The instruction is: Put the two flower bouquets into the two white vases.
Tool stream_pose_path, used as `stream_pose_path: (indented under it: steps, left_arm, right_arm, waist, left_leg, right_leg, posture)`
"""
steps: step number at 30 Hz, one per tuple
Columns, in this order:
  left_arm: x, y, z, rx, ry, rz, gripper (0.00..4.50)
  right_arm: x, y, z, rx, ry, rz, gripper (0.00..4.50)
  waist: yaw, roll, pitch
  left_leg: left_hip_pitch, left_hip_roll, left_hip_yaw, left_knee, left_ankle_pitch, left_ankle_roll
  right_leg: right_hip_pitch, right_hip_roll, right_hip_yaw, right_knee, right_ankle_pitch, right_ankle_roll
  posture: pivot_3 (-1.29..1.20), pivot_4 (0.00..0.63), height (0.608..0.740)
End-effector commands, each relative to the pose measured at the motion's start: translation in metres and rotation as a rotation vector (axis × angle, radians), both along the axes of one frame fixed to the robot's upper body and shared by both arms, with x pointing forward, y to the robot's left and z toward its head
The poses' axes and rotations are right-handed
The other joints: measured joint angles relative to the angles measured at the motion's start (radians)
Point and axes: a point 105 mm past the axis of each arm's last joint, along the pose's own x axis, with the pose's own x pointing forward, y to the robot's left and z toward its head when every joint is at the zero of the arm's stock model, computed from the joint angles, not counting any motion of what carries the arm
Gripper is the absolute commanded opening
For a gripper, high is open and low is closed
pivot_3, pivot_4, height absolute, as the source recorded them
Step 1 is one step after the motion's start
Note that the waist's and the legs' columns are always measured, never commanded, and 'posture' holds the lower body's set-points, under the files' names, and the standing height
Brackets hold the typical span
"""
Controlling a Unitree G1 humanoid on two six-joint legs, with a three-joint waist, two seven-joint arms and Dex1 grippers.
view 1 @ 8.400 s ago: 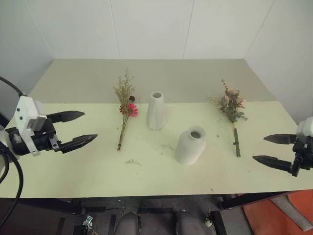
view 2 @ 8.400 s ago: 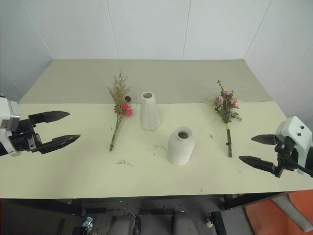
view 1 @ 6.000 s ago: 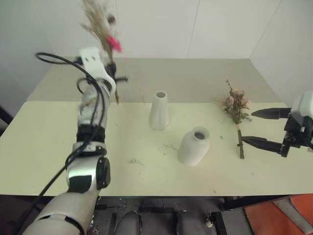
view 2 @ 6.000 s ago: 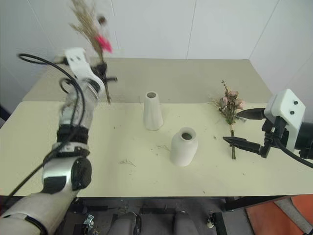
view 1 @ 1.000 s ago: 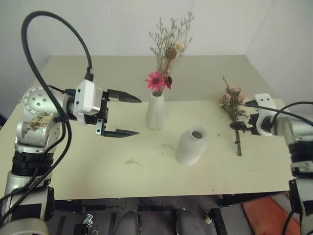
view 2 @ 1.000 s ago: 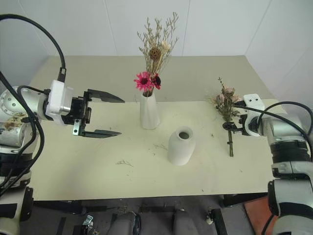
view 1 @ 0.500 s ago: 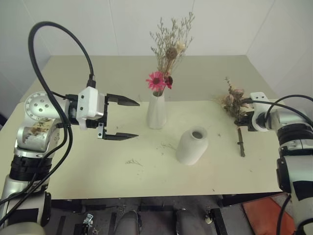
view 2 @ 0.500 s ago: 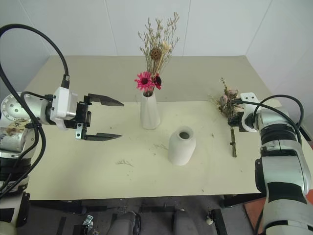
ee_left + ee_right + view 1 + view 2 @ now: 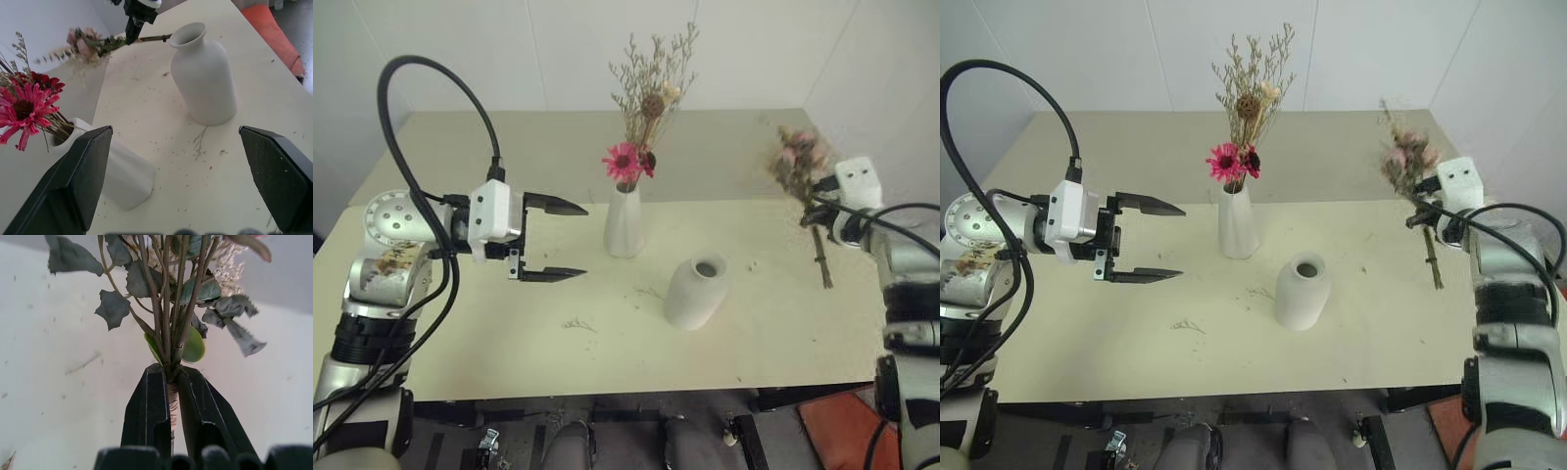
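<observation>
Both vases, the tall vase (image 9: 625,223) and the round vase (image 9: 693,292), look matt white ceramic on a smooth, matt table (image 9: 607,343).

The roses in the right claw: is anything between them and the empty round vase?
Nothing visible. The right claw holds the roses above the table's right side, and only bare tabletop lies between them and the round vase.

Even, soft light falls from overhead, leaving only faint shadows on the pale surface (image 9: 607,343) and no glare. The rose bouquet (image 9: 800,157) at far right looks smeared, probably motion blur. Neither wrist view clearly bends towards its edges.
</observation>
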Motion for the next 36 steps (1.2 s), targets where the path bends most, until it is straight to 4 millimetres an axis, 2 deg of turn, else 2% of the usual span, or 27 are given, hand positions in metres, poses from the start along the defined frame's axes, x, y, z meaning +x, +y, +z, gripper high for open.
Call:
stream_pose_path:
  steps: [1, 3, 5, 6, 9, 13, 16, 22, 25, 36]
  left_arm:
    - [0.000, 0.007, 0.008, -0.005, -0.035, 0.023, 4.50]
    - [0.002, 0.009, 0.006, 0.001, -0.031, 0.032, 4.50]
    - [0.004, 0.010, 0.006, 0.005, -0.029, 0.037, 4.50]
    - [0.005, 0.010, 0.007, 0.003, -0.029, 0.037, 4.50]
    - [0.009, 0.010, 0.009, 0.002, -0.031, 0.040, 4.50]
    - [0.011, 0.010, 0.008, 0.004, -0.029, 0.040, 4.50]
    - [0.011, 0.010, 0.008, 0.006, -0.026, 0.041, 4.50]
    - [0.009, 0.012, 0.011, 0.005, -0.029, 0.054, 4.50]
    - [0.008, 0.015, 0.010, 0.007, -0.026, 0.075, 4.50]
    - [0.004, 0.019, 0.009, 0.003, -0.013, 0.108, 4.50]
  right_arm:
    - [-0.042, 0.022, 0.093, -0.029, -0.539, 0.059, 0.13]
    - [-0.070, 0.041, 0.112, 0.120, -0.688, 0.165, 0.13]
    - [-0.101, 0.063, 0.119, 0.347, -0.767, 0.392, 0.13]
    - [-0.112, 0.074, 0.119, 0.389, -0.783, 0.453, 0.13]
    - [-0.126, 0.101, 0.112, 0.428, -0.725, 0.557, 0.13]
    - [-0.152, 0.132, 0.119, 0.619, -0.780, 0.760, 0.13]
    - [-0.150, 0.148, 0.114, 0.680, -0.749, 0.803, 0.13]
    - [-0.146, 0.166, 0.103, 0.719, -0.690, 0.852, 0.13]
    - [-0.140, 0.166, 0.092, 0.706, -0.662, 0.822, 0.13]
    - [-0.134, 0.159, 0.074, 0.706, -0.655, 0.765, 0.13]
  waist:
    - [-0.001, 0.001, 0.000]
    - [-0.006, 0.001, 0.000]
    - [-0.004, 0.001, 0.000]
    - [-0.003, 0.001, 0.000]
    - [-0.003, 0.001, 0.000]
    - [-0.004, 0.001, 0.000]
    - [-0.010, 0.001, 0.000]
    - [-0.009, 0.001, 0.000]
    - [-0.007, 0.001, 0.000]
    - [-0.007, 0.001, 0.000]
  left_leg:
    - [0.000, 0.000, 0.000, 0.000, 0.000, 0.000]
    - [0.001, 0.000, 0.000, 0.000, 0.000, 0.000]
    - [0.002, 0.001, 0.000, 0.000, 0.000, 0.000]
    - [0.002, 0.001, -0.001, 0.000, 0.000, 0.000]
    - [0.002, 0.001, -0.001, 0.000, 0.000, 0.000]
    - [0.004, 0.001, -0.001, 0.001, 0.000, 0.000]
    - [0.004, 0.001, -0.001, 0.001, 0.000, 0.000]
    - [0.004, 0.001, -0.001, 0.001, 0.000, 0.000]
    - [0.003, 0.001, -0.001, 0.001, 0.000, 0.000]
    - [0.004, 0.001, -0.001, 0.001, 0.000, 0.000]
  right_leg:
    - [0.000, 0.000, 0.001, 0.000, 0.000, 0.000]
    - [0.001, 0.000, 0.001, 0.001, 0.000, 0.000]
    - [0.001, 0.001, 0.001, 0.001, 0.000, 0.000]
    - [0.002, 0.001, 0.000, 0.001, 0.000, 0.000]
    - [0.003, 0.000, -0.001, 0.000, 0.000, 0.000]
    - [0.004, 0.001, 0.000, 0.000, 0.000, 0.000]
    - [0.004, 0.001, 0.000, 0.001, 0.000, 0.000]
    - [0.003, 0.001, 0.000, 0.002, 0.000, 0.000]
    - [0.003, 0.001, 0.000, 0.001, 0.000, 0.000]
    - [0.003, 0.001, 0.000, 0.001, 0.000, 0.000]
  posture:
    - [0.00, 0.150, 0.740]
    - [0.00, 0.150, 0.740]
    - [0.00, 0.150, 0.740]
    - [0.00, 0.150, 0.740]
    - [0.00, 0.150, 0.740]
    - [0.00, 0.150, 0.740]
    - [0.00, 0.150, 0.740]
    - [0.00, 0.150, 0.740]
    - [0.00, 0.150, 0.740]
    - [0.00, 0.150, 0.740]
